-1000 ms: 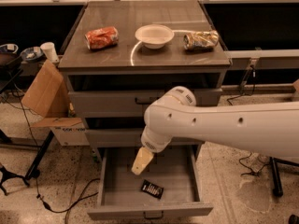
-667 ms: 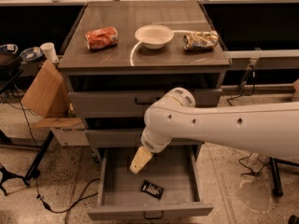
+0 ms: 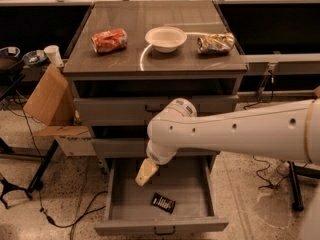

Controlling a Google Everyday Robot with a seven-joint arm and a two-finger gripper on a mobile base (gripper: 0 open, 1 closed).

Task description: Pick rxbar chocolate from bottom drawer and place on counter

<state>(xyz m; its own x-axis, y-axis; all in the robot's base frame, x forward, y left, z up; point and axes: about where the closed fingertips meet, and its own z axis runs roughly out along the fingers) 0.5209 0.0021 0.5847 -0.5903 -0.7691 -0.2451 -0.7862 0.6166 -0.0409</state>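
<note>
The rxbar chocolate [image 3: 163, 202], a small flat black bar with white print, lies on the floor of the open bottom drawer [image 3: 120, 211], near its front middle. My gripper [image 3: 143, 175] hangs from the white arm over the drawer's left-middle part, above and to the left of the bar, apart from it and holding nothing. The glossy grey-brown counter [image 3: 150, 59] tops the cabinet.
On the counter lie an orange can [image 3: 109, 40], a white bowl [image 3: 165, 38] and a gold-silver snack bag [image 3: 215, 43]. The two upper drawers [image 3: 125, 111] are shut. A cardboard box [image 3: 47, 101] stands left of the cabinet, with cables on the floor.
</note>
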